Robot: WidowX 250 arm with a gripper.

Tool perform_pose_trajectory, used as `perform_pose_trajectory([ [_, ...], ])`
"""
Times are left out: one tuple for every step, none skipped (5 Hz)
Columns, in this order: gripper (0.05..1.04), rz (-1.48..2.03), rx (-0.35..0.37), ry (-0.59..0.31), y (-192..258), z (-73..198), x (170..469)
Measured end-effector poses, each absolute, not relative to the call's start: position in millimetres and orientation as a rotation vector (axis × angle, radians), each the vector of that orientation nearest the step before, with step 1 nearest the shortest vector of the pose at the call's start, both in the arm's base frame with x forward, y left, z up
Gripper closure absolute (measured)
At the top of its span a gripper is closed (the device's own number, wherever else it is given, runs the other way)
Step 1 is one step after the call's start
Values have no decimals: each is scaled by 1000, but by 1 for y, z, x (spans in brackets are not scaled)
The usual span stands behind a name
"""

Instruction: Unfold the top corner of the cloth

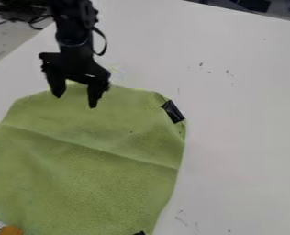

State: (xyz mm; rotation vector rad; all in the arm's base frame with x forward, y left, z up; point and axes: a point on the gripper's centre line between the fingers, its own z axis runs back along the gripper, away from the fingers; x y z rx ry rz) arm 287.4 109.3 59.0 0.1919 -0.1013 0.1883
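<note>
The black gripper (pixel 75 101) hangs over the far edge of the green cloth (pixel 98 156), left of centre in the camera view. Its two fingers are spread apart and point down, with no cloth seen pinched between them. The cloth lies mostly flat, with a long crease running across it from left to right. Its far edge bulges a little just behind the gripper. At the cloth's upper right, the corner looks turned in beside a black patch (pixel 172 112).
The white table (pixel 245 114) extends to the right, with small dark marks on it. An orange object (pixel 11 230) is at the bottom left, and dark cables (pixel 15 17) lie beyond the table at the upper left.
</note>
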Motion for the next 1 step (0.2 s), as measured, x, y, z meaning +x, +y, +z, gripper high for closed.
perform_pose_trajectory([
  [84,176,181,-25,96,54,287],
])
